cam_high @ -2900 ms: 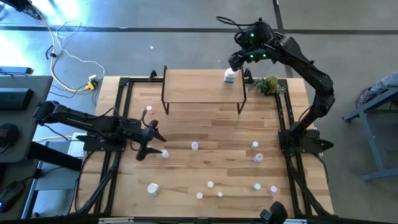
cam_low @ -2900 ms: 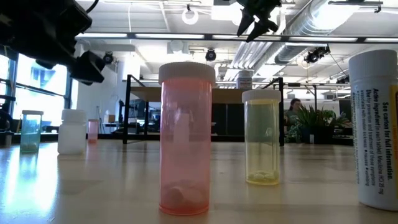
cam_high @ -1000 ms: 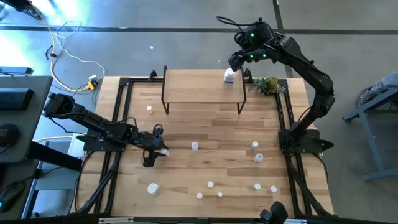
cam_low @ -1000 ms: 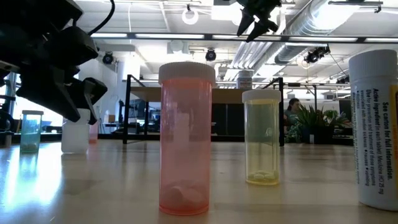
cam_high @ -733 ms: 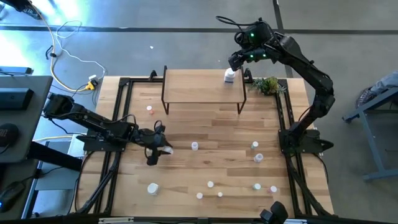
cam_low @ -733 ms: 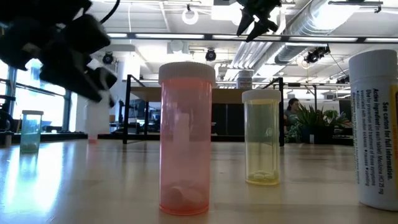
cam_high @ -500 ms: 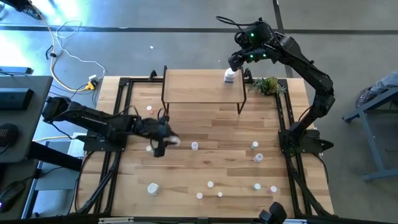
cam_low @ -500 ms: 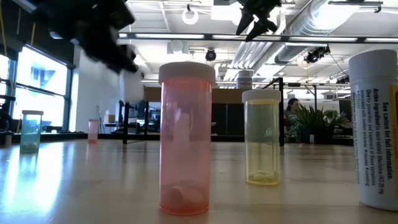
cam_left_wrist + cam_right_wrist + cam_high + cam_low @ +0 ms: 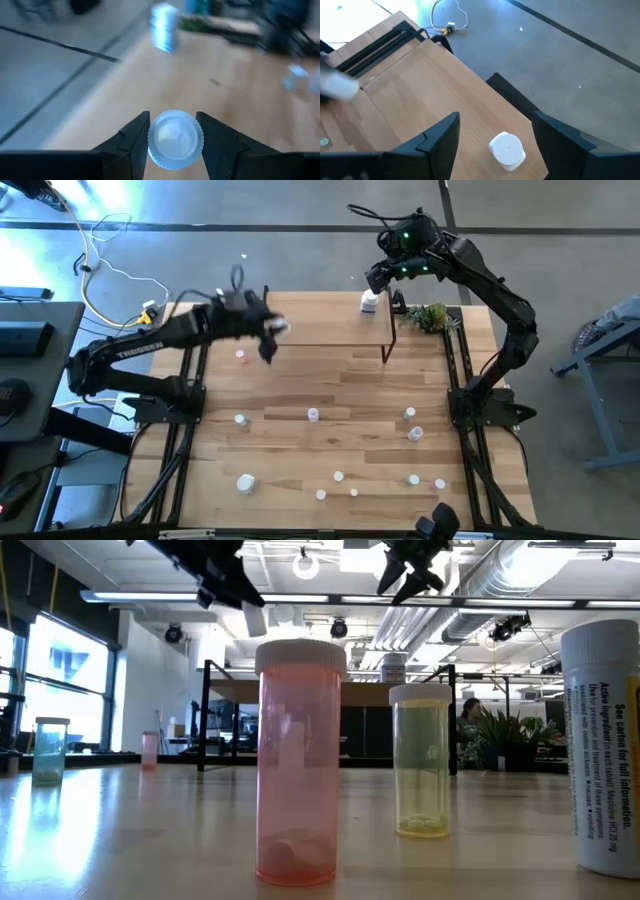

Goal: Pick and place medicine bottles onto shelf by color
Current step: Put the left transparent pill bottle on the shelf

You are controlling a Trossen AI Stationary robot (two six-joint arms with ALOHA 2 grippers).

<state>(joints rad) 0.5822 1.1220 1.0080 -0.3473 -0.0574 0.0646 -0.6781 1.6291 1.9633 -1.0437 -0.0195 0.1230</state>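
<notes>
Progress check. One small white-capped white plastic medicine bottle stands on the low light-wood shelf with black metal legs, at its 2 o'clock corner. It is the only bottle you can see resting there.

Your left gripper hangs over the 9 o'clock end of the shelf, its fingers clamped on a second white ribbed-cap bottle. Judge this as the carry step: the bottle is airborne, not yet set down. White cap belongs with white cap, so the likely destination lies toward 3 o'clock along the board.

Your right gripper hovers directly above the placed bottle, fingers spread wide apart and touching nothing.

Remaining work: roughly ten loose bottles stay on the wooden tabletop. One white-capped pink bottle sits near 10 o'clock, just in front of the shelf. Others are scattered from the centre down to 6 o'clock. A large white one lies at 7 o'clock.

Obstructions: the right gripper occupies the space over the white bottle, so clear it before you bring the left load alongside. A green plant sprig lies just beyond the shelf at 2 o'clock.
</notes>
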